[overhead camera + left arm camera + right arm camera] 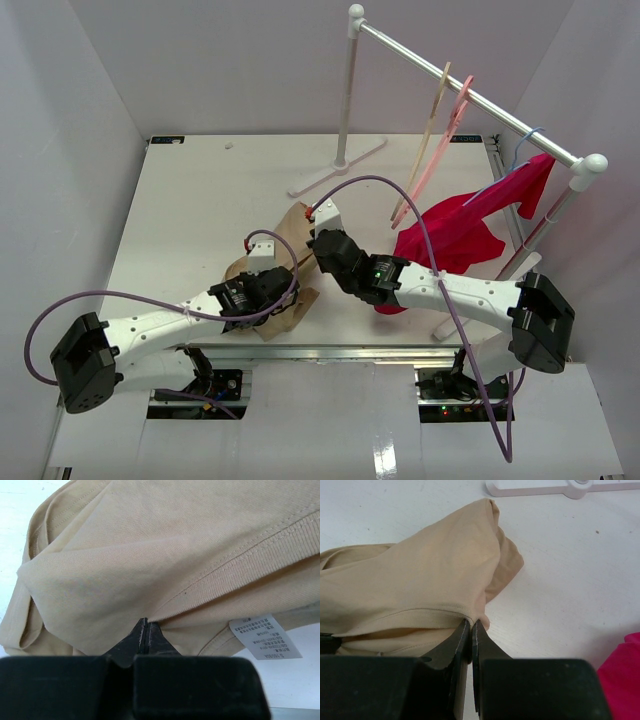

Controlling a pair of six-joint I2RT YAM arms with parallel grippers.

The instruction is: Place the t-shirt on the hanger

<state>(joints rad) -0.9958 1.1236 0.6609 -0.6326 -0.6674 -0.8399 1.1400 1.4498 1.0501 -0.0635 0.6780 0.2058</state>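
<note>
The tan t-shirt (287, 224) lies crumpled on the white table between my two arms. My left gripper (262, 292) is shut, its tips pinching a stitched edge of the t-shirt (150, 555) near the white care label (265, 635). My right gripper (322, 243) is shut on a hemmed fold of the t-shirt (420, 580), and a small bulge of cloth shows at its tips. The pink hanger (456, 122) hangs on the rail at the back right, apart from both grippers.
A white clothes rack with a metal rail (470, 95) stands at the back right; its foot (545, 487) is close to the shirt. A peach-tan hanger (430, 130) and a blue hanger (520, 150) holding a magenta garment (460, 228) also hang there.
</note>
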